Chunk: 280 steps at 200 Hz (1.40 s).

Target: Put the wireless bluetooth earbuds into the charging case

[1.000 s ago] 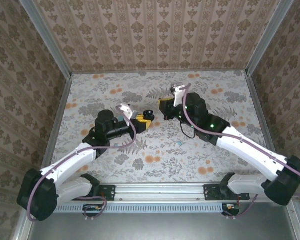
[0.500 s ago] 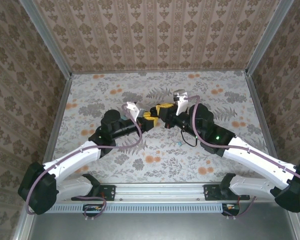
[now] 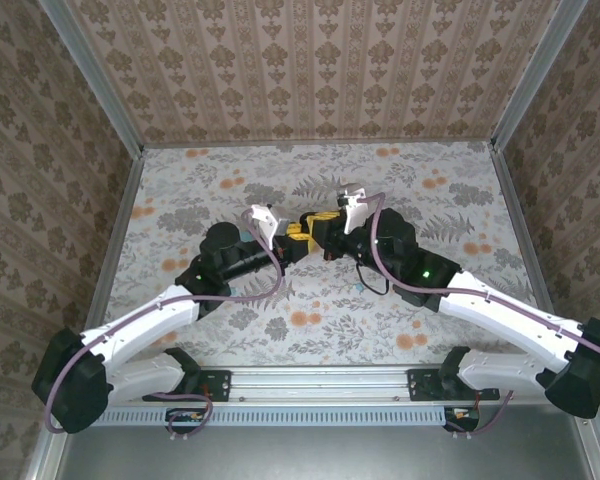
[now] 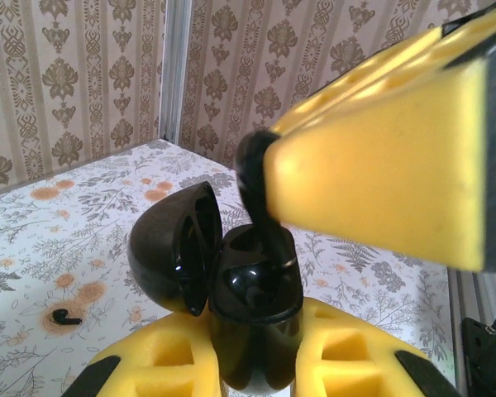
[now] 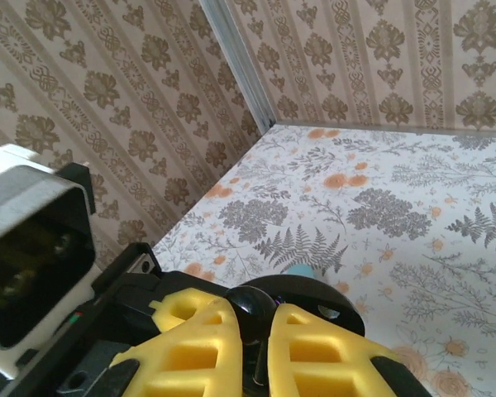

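In the top view the claws, apart a second ago, are now brought together at mid-frame. The case [image 4: 252, 289] is clamped, lid open, in the left claw [image 4: 250, 351]. An earbud [image 4: 260, 178] is pinched in the closed right claw [image 5: 256, 327], its stem at the case's mouth. Insertion is judged under way.
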Each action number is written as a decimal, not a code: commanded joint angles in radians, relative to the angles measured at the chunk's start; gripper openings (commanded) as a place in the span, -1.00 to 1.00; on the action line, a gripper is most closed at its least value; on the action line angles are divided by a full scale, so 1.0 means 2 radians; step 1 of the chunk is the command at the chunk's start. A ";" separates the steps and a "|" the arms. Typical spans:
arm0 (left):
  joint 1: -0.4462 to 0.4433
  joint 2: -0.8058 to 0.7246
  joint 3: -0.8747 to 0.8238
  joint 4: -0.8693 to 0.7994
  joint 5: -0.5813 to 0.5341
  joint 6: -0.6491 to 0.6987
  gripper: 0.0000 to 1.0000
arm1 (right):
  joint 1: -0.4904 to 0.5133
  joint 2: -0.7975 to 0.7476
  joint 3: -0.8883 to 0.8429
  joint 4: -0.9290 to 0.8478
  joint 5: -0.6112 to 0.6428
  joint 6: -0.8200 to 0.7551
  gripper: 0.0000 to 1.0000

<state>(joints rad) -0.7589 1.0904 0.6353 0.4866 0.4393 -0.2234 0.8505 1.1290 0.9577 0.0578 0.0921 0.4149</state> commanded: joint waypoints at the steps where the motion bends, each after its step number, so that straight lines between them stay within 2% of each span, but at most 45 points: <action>1: -0.003 -0.012 0.018 0.005 -0.006 0.007 -1.00 | 0.004 0.002 -0.002 -0.005 0.013 -0.011 -0.79; 237: -0.002 -0.022 0.025 -0.006 -0.029 0.023 -1.00 | 0.018 0.004 -0.002 -0.069 0.008 -0.008 -0.81; 280: -0.002 -0.021 0.029 -0.007 -0.031 0.025 -1.00 | 0.022 -0.002 -0.013 -0.056 0.007 -0.010 -0.72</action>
<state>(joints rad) -0.7662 1.0775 0.6403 0.4080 0.4206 -0.1902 0.8764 1.1343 0.9585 0.0002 0.1097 0.3935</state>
